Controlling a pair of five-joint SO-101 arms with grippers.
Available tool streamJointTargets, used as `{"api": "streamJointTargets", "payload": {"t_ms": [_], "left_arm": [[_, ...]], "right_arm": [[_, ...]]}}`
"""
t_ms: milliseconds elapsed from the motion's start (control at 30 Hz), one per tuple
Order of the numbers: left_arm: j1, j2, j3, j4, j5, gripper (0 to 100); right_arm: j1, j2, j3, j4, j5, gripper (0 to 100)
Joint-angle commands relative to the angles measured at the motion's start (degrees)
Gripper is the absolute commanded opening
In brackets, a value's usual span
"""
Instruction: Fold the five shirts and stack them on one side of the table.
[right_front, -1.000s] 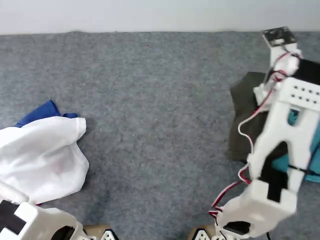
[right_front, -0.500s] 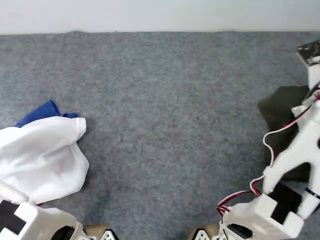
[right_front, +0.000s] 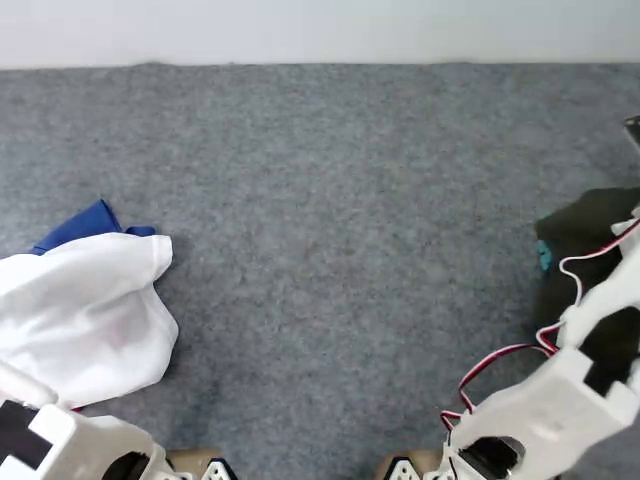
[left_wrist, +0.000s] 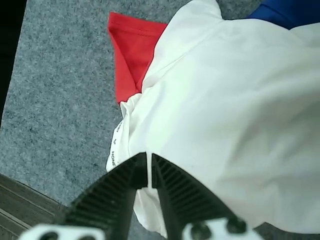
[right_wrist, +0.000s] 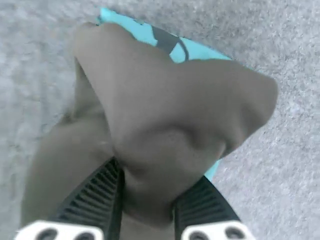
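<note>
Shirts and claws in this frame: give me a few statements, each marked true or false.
1. The right claw grips a dark olive shirt. True.
2. A turquoise shirt lies beneath the dark olive shirt. True.
3. The white shirt is neatly folded. False: it lies crumpled.
4. The left claw is wide open. False: it is shut, above the white shirt.
5. A red shirt lies on top of the white shirt. False: it peeks out from under it.

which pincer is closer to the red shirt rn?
Left. The left pincer sits over the white shirt lying on the red shirt; the right pincer grips the dark shirt across the table.
</note>
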Motion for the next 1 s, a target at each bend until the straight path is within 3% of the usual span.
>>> {"api": "streamJointTargets", "payload": {"t_ms": [0,200,367,500,633,733,967], "left_arm": [[-0.1,-1.1,-2.0,1.0,-0.5,4],[-0.1,-1.1,-2.0,1.0,-0.5,4],[-0.1,-1.1,-2.0,1.3,-0.5,4],[-0.1,-1.1,-2.0,1.3,-0.5,4],[-0.1,-1.1,-2.0,1.3,-0.5,4],[-0.1,-1.1,-2.0,1.3,-0.5,4],[-0.1,-1.1,-2.0,1.3,-0.5,4]], "right_arm": [[1.5,0.2,-0.4,-3.8,0.8,2.6],[3.1,0.4,-0.5,-3.8,0.5,27.9],[3.8,-2.8,-0.5,-1.0,0.4,29.2],[2.3,-6.0,-0.5,4.4,0.4,24.3],[0.1,-6.8,-0.4,8.3,0.4,1.7],[-0.4,-5.6,-0.2,11.2,-1.3,4.6],[-1.5,1.4,-0.2,13.8,-11.1,0.9]]}}
